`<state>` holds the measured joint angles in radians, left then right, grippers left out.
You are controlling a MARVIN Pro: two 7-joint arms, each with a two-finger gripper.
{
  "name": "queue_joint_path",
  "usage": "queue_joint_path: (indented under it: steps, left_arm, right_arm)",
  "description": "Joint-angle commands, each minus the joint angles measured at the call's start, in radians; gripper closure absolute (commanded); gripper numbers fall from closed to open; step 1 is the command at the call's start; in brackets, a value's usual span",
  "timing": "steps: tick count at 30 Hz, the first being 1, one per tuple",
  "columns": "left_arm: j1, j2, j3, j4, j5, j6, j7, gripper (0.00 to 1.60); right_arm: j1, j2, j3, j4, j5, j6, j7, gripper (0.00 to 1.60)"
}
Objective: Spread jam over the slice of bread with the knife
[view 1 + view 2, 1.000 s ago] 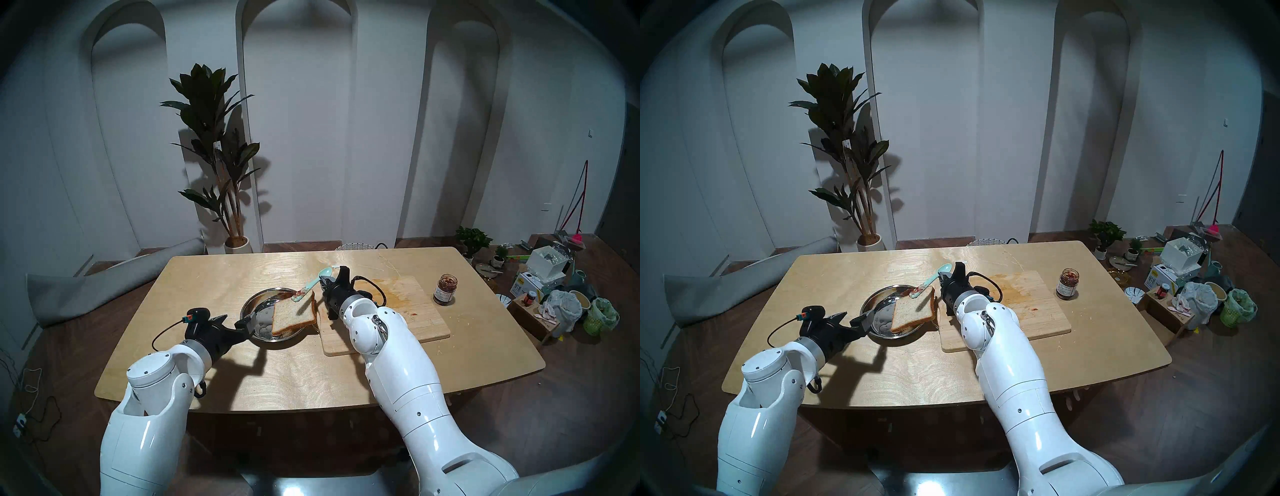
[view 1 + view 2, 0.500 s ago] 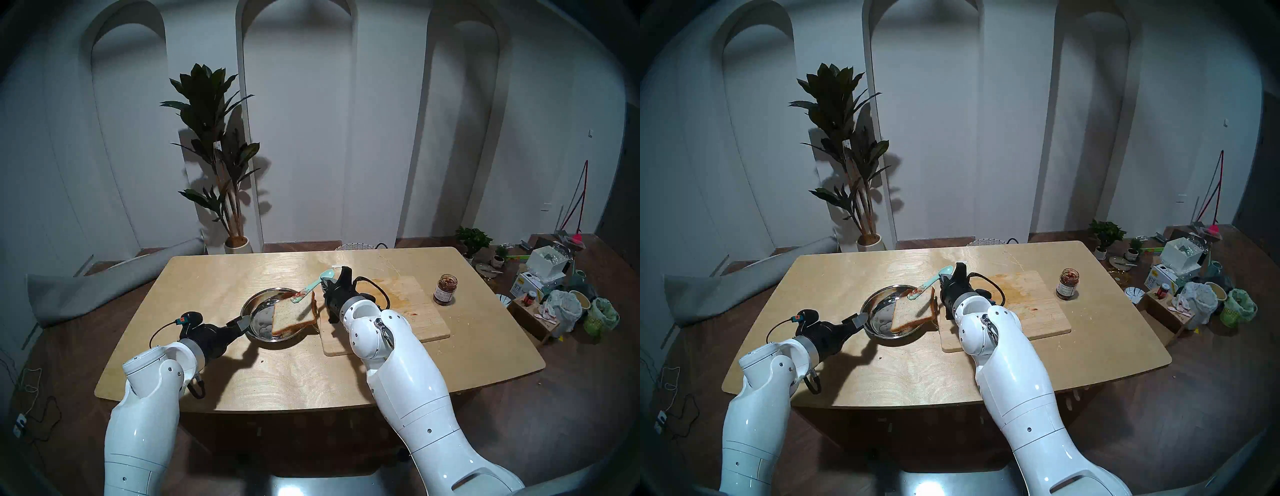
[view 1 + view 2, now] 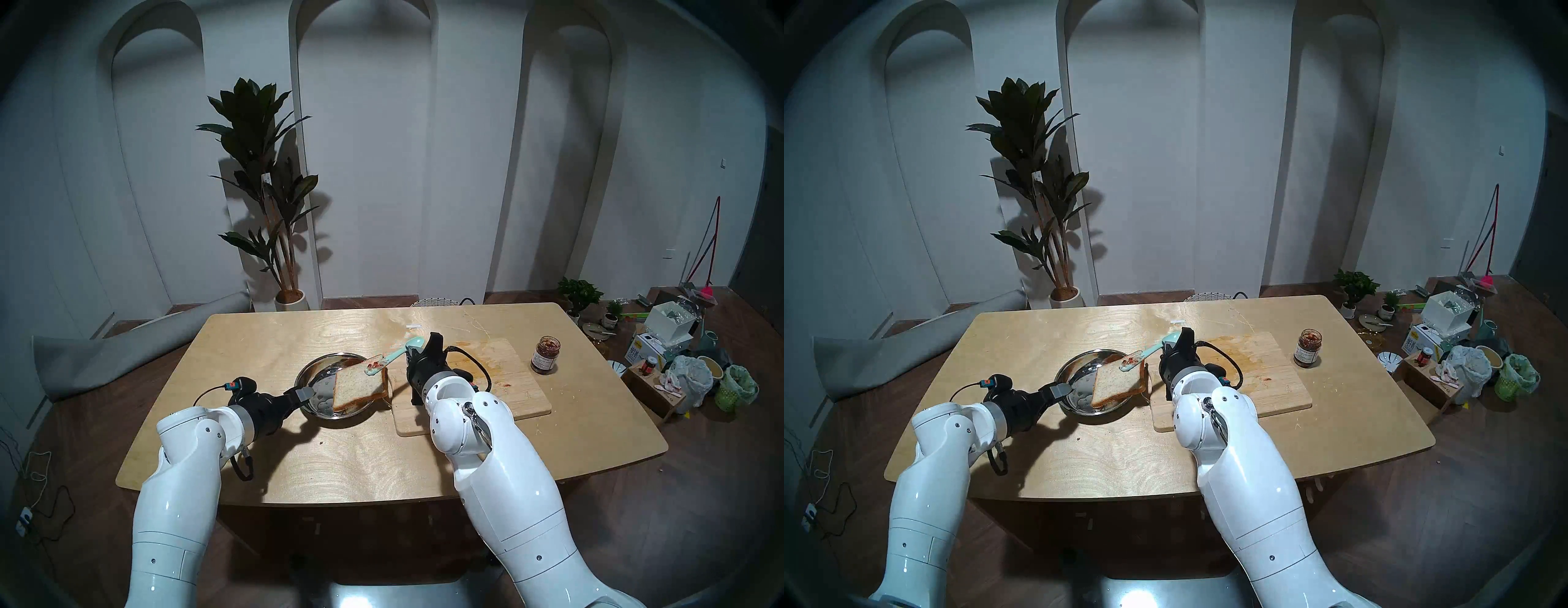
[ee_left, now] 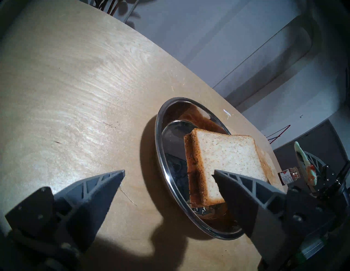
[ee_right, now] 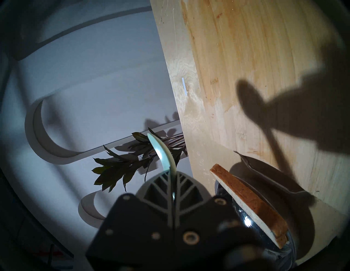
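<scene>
Right gripper jaws pinch knife mid-handle, jammy blade over bread, which leans on plate rim for spreading. Left gripper jaws spread at plate edge, probably to steady it. Jam jar far right on table.

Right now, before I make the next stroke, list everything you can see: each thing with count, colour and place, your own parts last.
slice of bread: one, pale tan with brown crust, propped tilted on the pan's right rim
pan: one, shiny steel, table centre
knife: one, mint green, jam-smeared tip over the bread's far corner
jam jar: one, clear glass, open, dark red jam, table right
cutting board: one, pale wood, stained, right of pan
table: one, light wood
left gripper: open, at pan's left rim
right gripper: shut on the knife
</scene>
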<state>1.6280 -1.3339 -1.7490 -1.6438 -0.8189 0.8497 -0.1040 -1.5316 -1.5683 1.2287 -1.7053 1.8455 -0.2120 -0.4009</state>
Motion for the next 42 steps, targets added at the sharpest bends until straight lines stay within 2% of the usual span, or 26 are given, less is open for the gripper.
queue_joint_path:
  steps: [1,6,15,18,20,21,22,25,27,29,30,32,34,36,40,42]
  left_arm:
    - [-0.071,-0.012,-0.003,-0.01,-0.018,0.041,0.028,0.0]
    - [-0.088,-0.017,0.009,0.01,-0.02,0.059,0.053,0.0]
    - [-0.099,-0.023,0.016,0.026,-0.023,0.071,0.085,0.0]
    - [-0.099,-0.023,0.016,0.024,-0.026,0.073,0.089,0.09]
    - [-0.1,-0.023,0.017,0.022,-0.027,0.076,0.093,0.08]
    - [-0.1,-0.022,0.018,0.02,-0.025,0.08,0.1,0.17]
    - [-0.1,-0.022,0.018,0.019,-0.027,0.081,0.1,0.33]
    - [-0.1,-0.022,0.021,0.019,-0.028,0.084,0.104,0.4]
    - [-0.101,-0.022,0.024,0.021,-0.027,0.084,0.107,0.51]
    - [-0.101,-0.02,0.028,0.022,-0.025,0.085,0.108,0.67]
    - [-0.101,-0.022,0.028,0.022,-0.026,0.086,0.111,0.82]
    - [-0.101,-0.02,0.032,0.022,-0.024,0.084,0.111,0.83]
    - [-0.101,-0.021,0.033,0.021,-0.023,0.083,0.114,0.96]
    - [-0.101,-0.022,0.035,0.021,-0.023,0.081,0.116,0.89]
    - [-0.103,-0.023,0.039,0.021,-0.021,0.078,0.124,0.9]
    - [-0.104,-0.022,0.042,0.021,-0.017,0.075,0.13,0.97]
  right_arm:
    - [-0.047,0.012,-0.013,-0.104,-0.044,-0.048,-0.01,1.6]
    - [-0.043,0.024,-0.025,-0.073,-0.065,-0.048,0.023,1.6]
    - [-0.016,0.014,-0.029,-0.003,-0.057,-0.04,0.073,1.6]
    - [-0.003,0.01,-0.032,0.015,-0.056,-0.038,0.085,1.6]
    - [0.009,0.007,-0.035,0.03,-0.062,-0.039,0.095,1.6]
    - [0.013,0.004,-0.033,0.037,-0.054,-0.035,0.096,1.6]
    - [0.018,0.002,-0.033,0.042,-0.055,-0.035,0.098,1.6]
    - [0.032,0.001,-0.036,0.065,-0.062,-0.033,0.118,1.6]
    - [0.04,-0.003,-0.037,0.078,-0.065,-0.034,0.126,1.6]
    - [0.049,0.0,-0.043,0.095,-0.076,-0.031,0.147,1.6]
    - [0.052,-0.001,-0.044,0.101,-0.076,-0.028,0.153,1.6]
    - [0.058,0.009,-0.059,0.116,-0.105,-0.027,0.19,1.6]
    - [0.06,0.021,-0.079,0.129,-0.136,-0.023,0.228,1.6]
    - [0.06,0.028,-0.097,0.142,-0.163,-0.019,0.262,1.6]
    - [0.061,0.033,-0.126,0.169,-0.224,-0.035,0.315,1.6]
    - [0.065,0.034,-0.134,0.188,-0.242,-0.041,0.345,1.6]
